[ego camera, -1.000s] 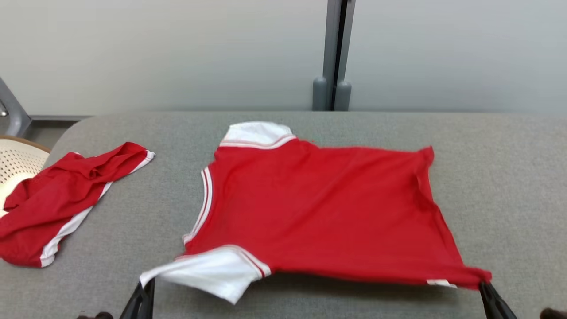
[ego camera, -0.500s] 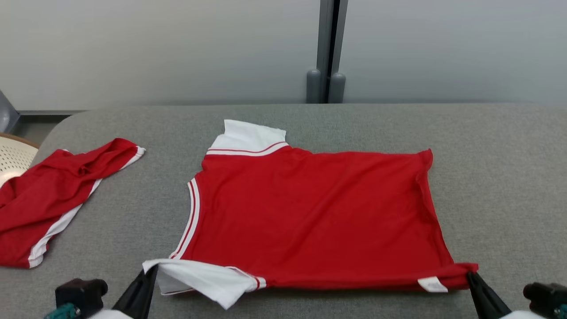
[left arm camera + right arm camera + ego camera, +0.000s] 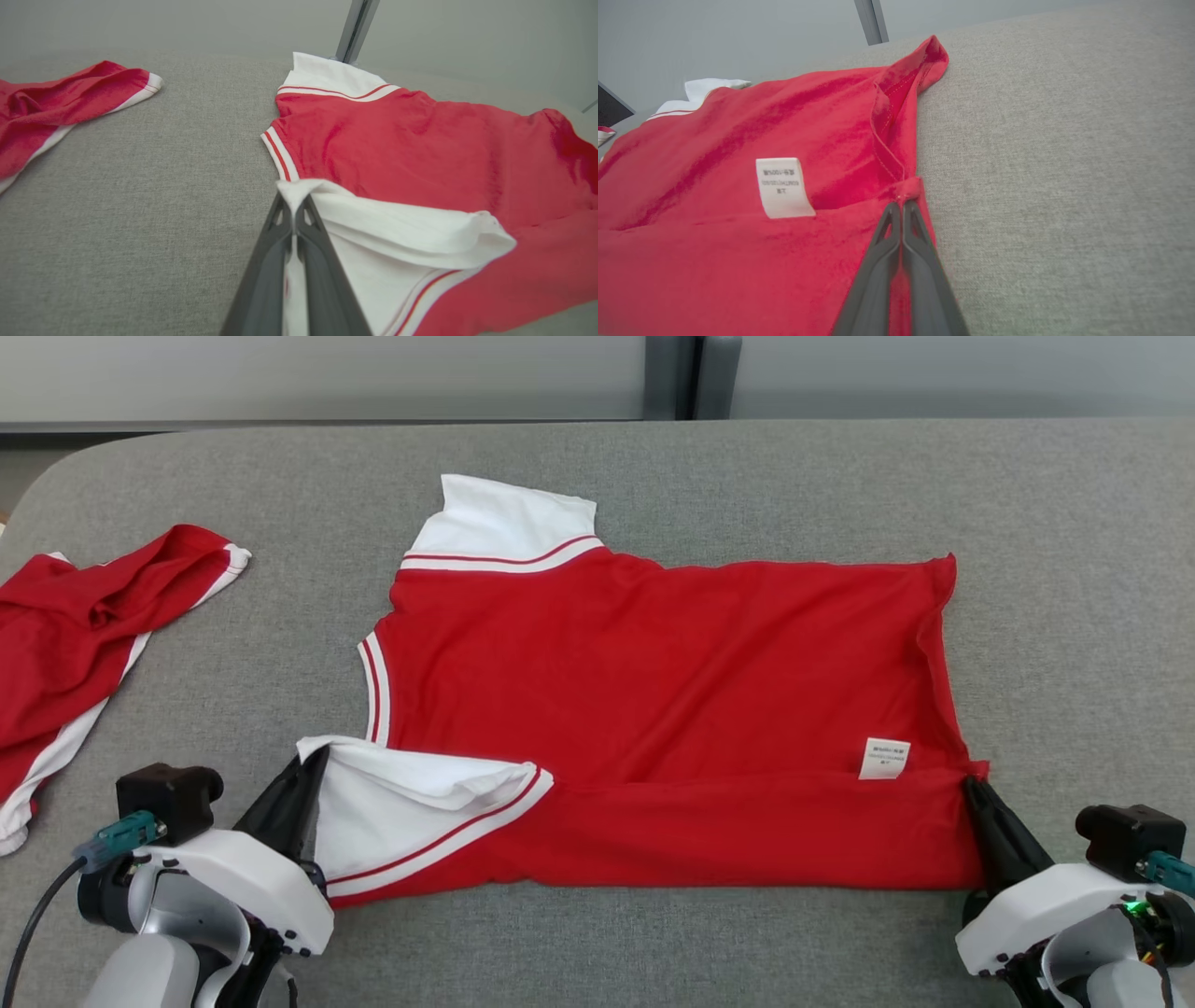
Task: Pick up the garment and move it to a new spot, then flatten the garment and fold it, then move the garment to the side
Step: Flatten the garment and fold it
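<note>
A red garment [image 3: 653,672] with white sleeves and striped trim lies spread on the grey table [image 3: 653,457], its near edge turned over towards the far side. My left gripper [image 3: 313,761] is shut on the near white sleeve's tip, seen close in the left wrist view [image 3: 294,196]. My right gripper [image 3: 971,784] is shut on the garment's near right hem corner, seen again in the right wrist view [image 3: 903,203]. A white label [image 3: 884,758] shows beside that corner, on the garment [image 3: 738,196]. The garment [image 3: 420,149] lies flat beyond the left fingers.
A second red garment with white stripes [image 3: 84,625] lies crumpled at the table's left end, also in the left wrist view [image 3: 60,107]. Bare grey table surrounds the spread garment on the far and right sides. A grey wall post [image 3: 691,373] stands behind the table.
The head camera has tilted down, so both arms show more. Both grippers carried the garment's near edge up and over towards the far side, exposing the label and a folded band.
</note>
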